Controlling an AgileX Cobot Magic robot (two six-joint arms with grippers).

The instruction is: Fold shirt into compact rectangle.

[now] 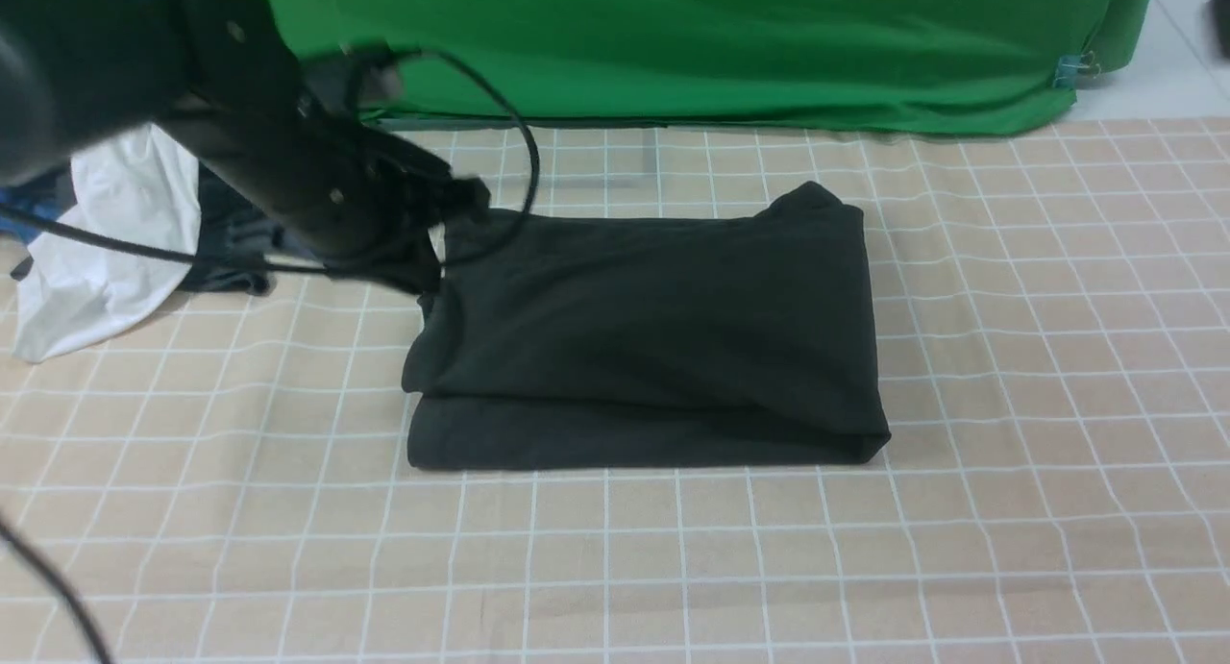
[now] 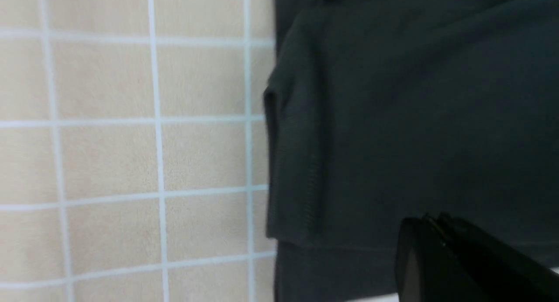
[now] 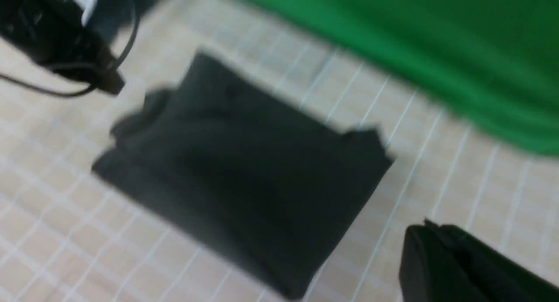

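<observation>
The black shirt (image 1: pixel 653 337) lies folded into a thick rectangle in the middle of the checked tablecloth (image 1: pixel 1038 356), with a small flap sticking up at its far right corner. My left gripper (image 1: pixel 432 260) hangs at the shirt's far left corner. In the left wrist view this left gripper (image 2: pixel 430 218) is shut, well above the shirt (image 2: pixel 415 118), with no fabric visible between its jaws. Only a blurred bit of the right arm shows in the front view, at the top right edge. In its wrist view the right gripper (image 3: pixel 430 225) is shut and empty over bare tablecloth, off to the side of the blurred shirt (image 3: pixel 244 175).
A white garment (image 1: pixel 96 251) and dark and blue clothes (image 1: pixel 226 246) are piled at the far left, behind my left arm. A green cloth (image 1: pixel 673 49) hangs along the back edge. A cable (image 1: pixel 524 164) loops from the left arm over the shirt's corner.
</observation>
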